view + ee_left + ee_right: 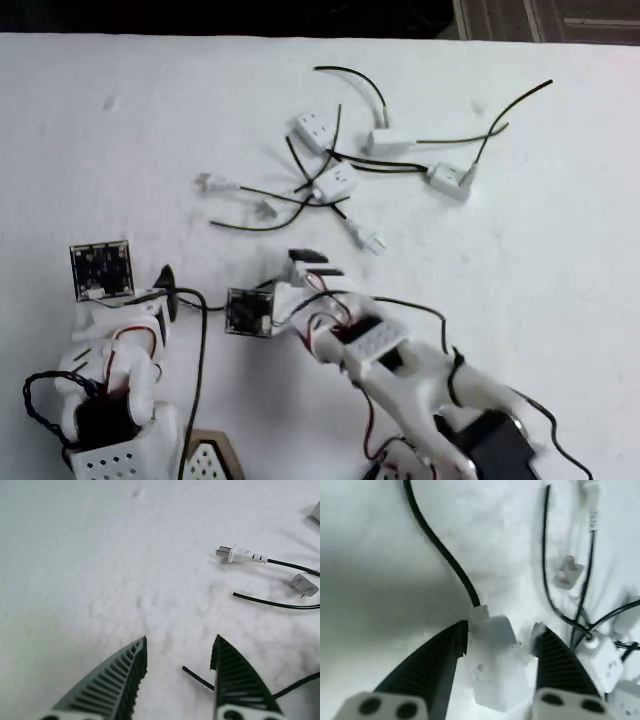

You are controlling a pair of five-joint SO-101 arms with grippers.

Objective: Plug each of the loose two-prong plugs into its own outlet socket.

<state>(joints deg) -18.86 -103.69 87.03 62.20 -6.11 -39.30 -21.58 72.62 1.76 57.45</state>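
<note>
- The white block (pixel 492 660) on a black cable (pixel 440 547) is blurred: plug or socket, I cannot tell.
- 1 white piece (pixel 317 511) is cut by the left wrist view's edge.

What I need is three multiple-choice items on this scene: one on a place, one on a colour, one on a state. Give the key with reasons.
1. Where is the white piece on a black cord in the right wrist view?
A. Between the fingers of the right hand.
B. Beneath the left arm's base.
C. On top of a socket.

2. What colour are the cords of the plugs?
A. Red.
B. Black.
C. Blue.

3. How is the left hand?
A. Shut on a plug.
B. Shut on a socket.
C. Open, holding nothing.

Key: 1 A, the white piece sits between the right hand's two fingers. 2 B, the cords show black against the white table. 3 C, the left hand's fingers stand apart over the table and grip nothing.
</note>
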